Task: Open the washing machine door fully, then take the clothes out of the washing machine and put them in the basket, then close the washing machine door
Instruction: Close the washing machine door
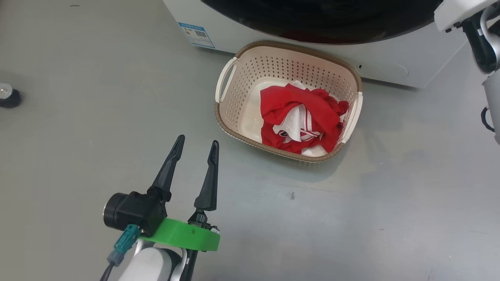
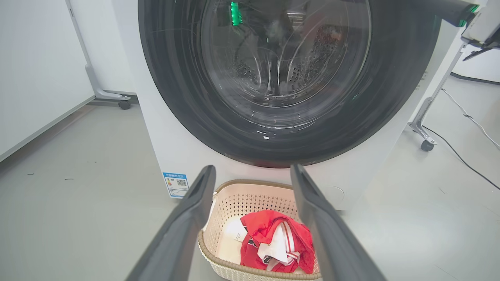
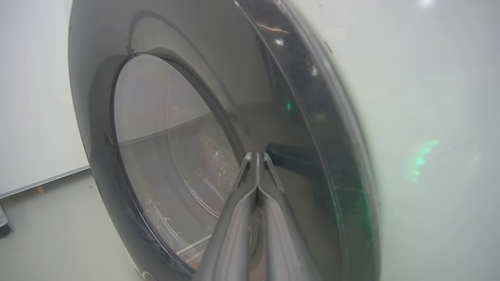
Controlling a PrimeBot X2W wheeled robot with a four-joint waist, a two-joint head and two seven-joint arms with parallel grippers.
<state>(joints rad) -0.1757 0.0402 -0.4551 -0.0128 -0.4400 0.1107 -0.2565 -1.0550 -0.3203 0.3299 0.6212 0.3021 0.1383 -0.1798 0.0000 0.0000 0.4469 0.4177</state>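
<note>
— How far along?
— Left end effector (image 1: 197, 140) hangs apart and empty. Clothes (image 1: 300, 113) lie in the basket (image 1: 228, 117) at the foot of the washing machine (image 1: 390, 66).
— And the washing machine door (image 2: 175, 89)?
— Looks shut, or nearly. Right end effector (image 3: 257, 155), fingers together, meets its rim.

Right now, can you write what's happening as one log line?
door: looks closed | clothes: in basket | left pincer: open, empty | right pincer: shut, tips at door rim
</note>
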